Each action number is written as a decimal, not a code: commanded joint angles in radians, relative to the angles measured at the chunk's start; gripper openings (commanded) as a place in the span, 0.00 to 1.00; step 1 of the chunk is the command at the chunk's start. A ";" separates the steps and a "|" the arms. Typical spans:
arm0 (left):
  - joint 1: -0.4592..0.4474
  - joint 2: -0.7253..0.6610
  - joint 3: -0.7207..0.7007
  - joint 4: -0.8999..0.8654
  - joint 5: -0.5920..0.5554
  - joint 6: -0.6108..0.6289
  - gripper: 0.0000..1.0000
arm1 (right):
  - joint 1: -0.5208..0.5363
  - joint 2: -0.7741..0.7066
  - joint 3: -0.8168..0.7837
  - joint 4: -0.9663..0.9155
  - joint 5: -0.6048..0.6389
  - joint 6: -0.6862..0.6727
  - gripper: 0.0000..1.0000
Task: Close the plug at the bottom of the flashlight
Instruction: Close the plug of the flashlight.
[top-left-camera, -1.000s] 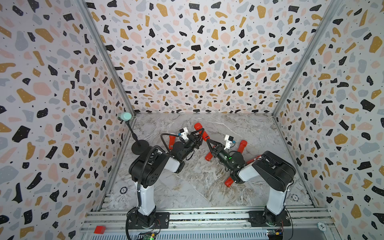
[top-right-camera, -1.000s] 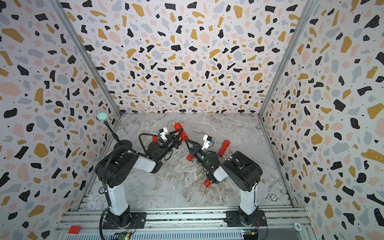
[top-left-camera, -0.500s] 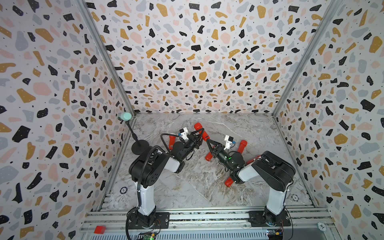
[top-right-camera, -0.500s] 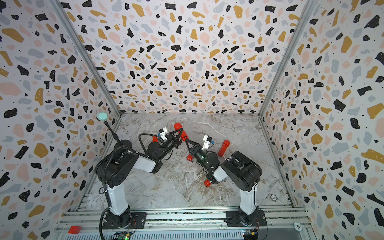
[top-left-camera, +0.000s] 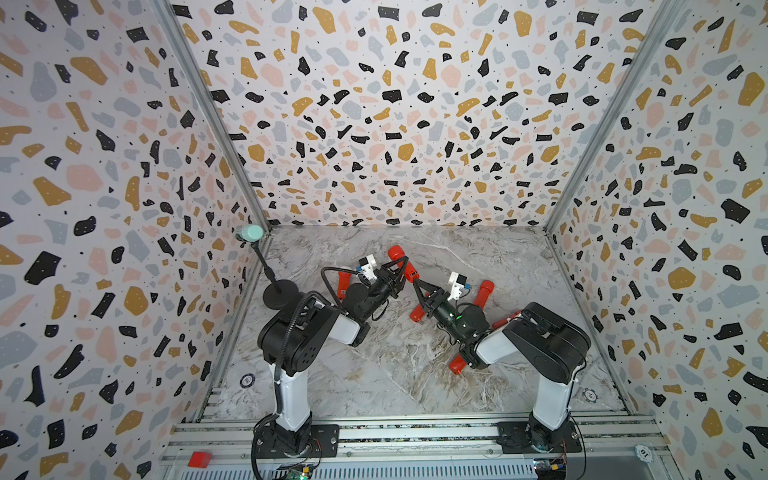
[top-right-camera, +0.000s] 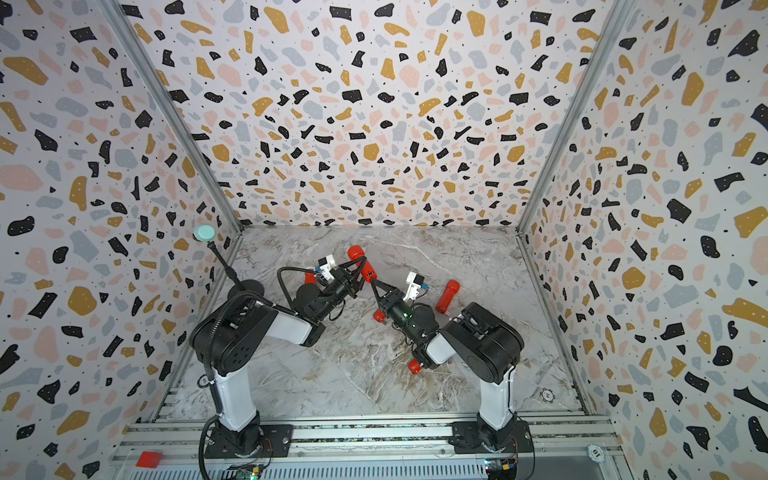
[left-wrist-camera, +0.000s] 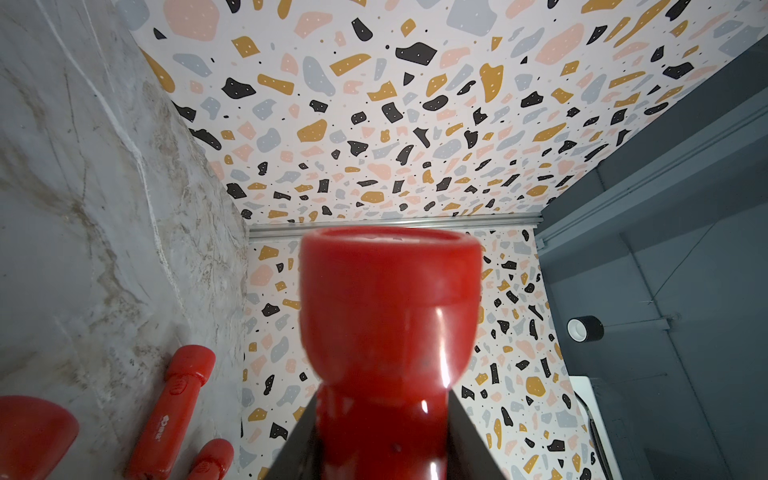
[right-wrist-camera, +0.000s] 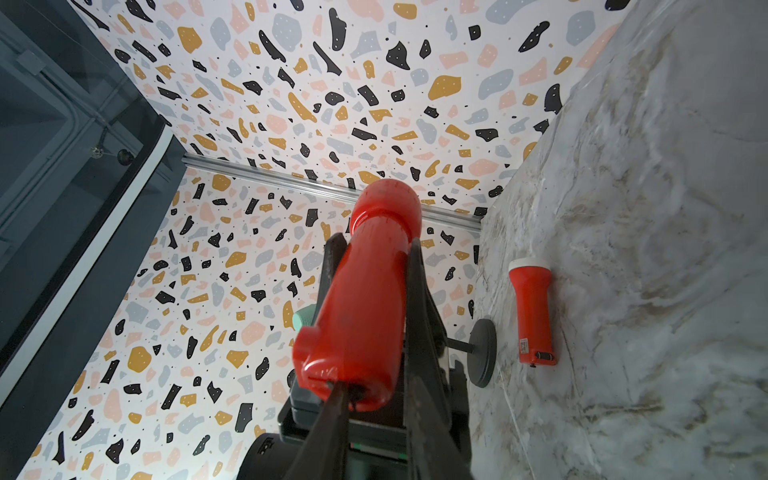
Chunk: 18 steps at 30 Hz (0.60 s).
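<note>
A red flashlight (top-left-camera: 397, 252) (top-right-camera: 356, 252) hangs above the marble table between the two arms. My left gripper (top-left-camera: 404, 266) (top-right-camera: 360, 262) is shut on its body, and its wide head fills the left wrist view (left-wrist-camera: 390, 311). My right gripper (top-left-camera: 416, 282) (top-right-camera: 372, 282) is partly open, its tips apart at the flashlight's bottom end. In the right wrist view the flashlight (right-wrist-camera: 365, 299) points away from the camera. There one fingertip (right-wrist-camera: 343, 388) touches the small dark plug (right-wrist-camera: 355, 394) on the bottom face. Whether the plug sits flush I cannot tell.
Several other red flashlights lie on the table (top-left-camera: 395, 374), among them one (top-left-camera: 482, 293) behind the right arm, one (top-left-camera: 457, 365) under it and one (top-left-camera: 343, 284) by the left arm. A microphone stand (top-left-camera: 282, 289) stands at the left wall.
The right gripper's jaws have stayed at the flashlight's bottom end. The left gripper and the flashlight have stayed where they were.
</note>
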<state>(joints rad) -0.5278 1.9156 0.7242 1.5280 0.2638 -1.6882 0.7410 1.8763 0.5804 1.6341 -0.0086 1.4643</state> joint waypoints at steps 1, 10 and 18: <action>-0.026 -0.004 0.012 0.218 0.070 -0.005 0.00 | 0.003 0.001 -0.008 -0.077 0.016 0.010 0.25; -0.022 -0.009 0.012 0.235 0.065 -0.008 0.00 | 0.008 0.004 -0.033 -0.102 0.031 0.024 0.25; -0.014 -0.017 0.005 0.250 0.058 -0.008 0.00 | 0.015 -0.005 -0.039 -0.123 0.036 0.014 0.26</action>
<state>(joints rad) -0.5293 1.9198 0.7242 1.5078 0.2790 -1.6875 0.7506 1.8763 0.5579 1.6180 0.0135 1.4857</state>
